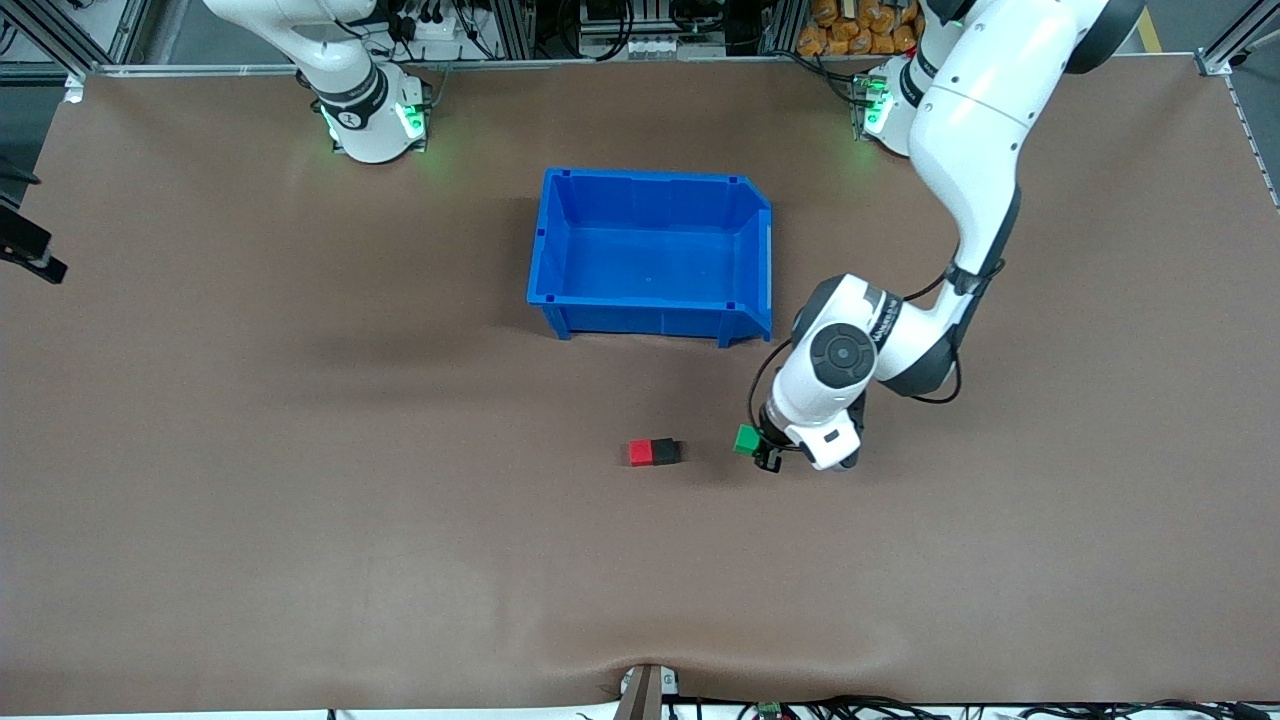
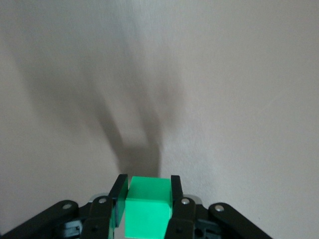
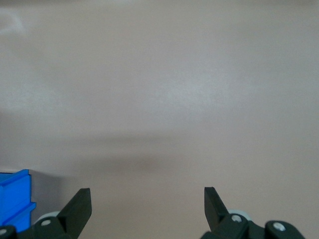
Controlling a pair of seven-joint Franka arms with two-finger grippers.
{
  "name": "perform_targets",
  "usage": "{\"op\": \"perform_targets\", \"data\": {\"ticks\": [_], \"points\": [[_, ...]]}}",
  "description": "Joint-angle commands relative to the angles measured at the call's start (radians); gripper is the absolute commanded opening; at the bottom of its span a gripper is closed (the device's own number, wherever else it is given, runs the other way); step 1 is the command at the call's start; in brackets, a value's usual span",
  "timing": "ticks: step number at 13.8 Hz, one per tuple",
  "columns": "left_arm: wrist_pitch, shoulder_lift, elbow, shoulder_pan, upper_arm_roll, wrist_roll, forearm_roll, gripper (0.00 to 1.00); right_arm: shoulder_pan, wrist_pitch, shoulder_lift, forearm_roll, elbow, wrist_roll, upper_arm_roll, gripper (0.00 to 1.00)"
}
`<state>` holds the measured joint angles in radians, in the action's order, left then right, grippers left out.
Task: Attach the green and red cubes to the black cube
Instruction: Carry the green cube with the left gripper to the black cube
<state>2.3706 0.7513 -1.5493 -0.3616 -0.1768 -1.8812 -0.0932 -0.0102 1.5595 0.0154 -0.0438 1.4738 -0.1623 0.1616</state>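
Note:
The red cube [image 1: 640, 453] and the black cube [image 1: 667, 452] sit side by side and touching on the brown table, nearer the front camera than the blue bin. The black cube is on the side toward the left arm's end. My left gripper [image 1: 757, 452] is shut on the green cube [image 1: 747, 439], which hangs over bare table a short way from the black cube, toward the left arm's end. In the left wrist view the green cube [image 2: 147, 211] fills the gap in the left gripper [image 2: 147, 185]. My right gripper [image 3: 147, 199] is open over bare table with nothing between its fingers.
The blue bin [image 1: 550, 250] stands with nothing in it, toward the robots' bases from the cubes. One of its corners, the blue bin [image 3: 15, 196], shows in the right wrist view. The table [image 1: 300, 500] is brown all around.

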Motion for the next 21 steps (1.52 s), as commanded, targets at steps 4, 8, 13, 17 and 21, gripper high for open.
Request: {"op": "perform_targets", "data": {"ticks": [4,8,13,17,21], "points": [[-0.021,0.105,0.129,-0.052,0.013,-0.131,0.012,0.00,0.019,-0.024,-0.034,-0.005,0.028,-0.006,-0.022,1.00],[-0.014,0.125,0.161,-0.069,0.019,-0.206,0.013,0.00,0.027,-0.042,-0.037,-0.002,0.028,0.067,-0.022,1.00],[-0.007,0.126,0.166,-0.086,0.017,-0.323,0.013,0.00,0.076,-0.042,-0.037,0.068,0.023,0.196,-0.030,1.00],[-0.004,0.141,0.169,-0.088,0.008,-0.389,0.016,0.00,0.078,-0.046,-0.029,0.079,-0.013,0.176,-0.031,1.00],[0.050,0.157,0.179,-0.106,0.008,-0.434,0.041,0.00,0.084,-0.044,-0.026,0.085,-0.047,0.179,-0.031,1.00]]}}
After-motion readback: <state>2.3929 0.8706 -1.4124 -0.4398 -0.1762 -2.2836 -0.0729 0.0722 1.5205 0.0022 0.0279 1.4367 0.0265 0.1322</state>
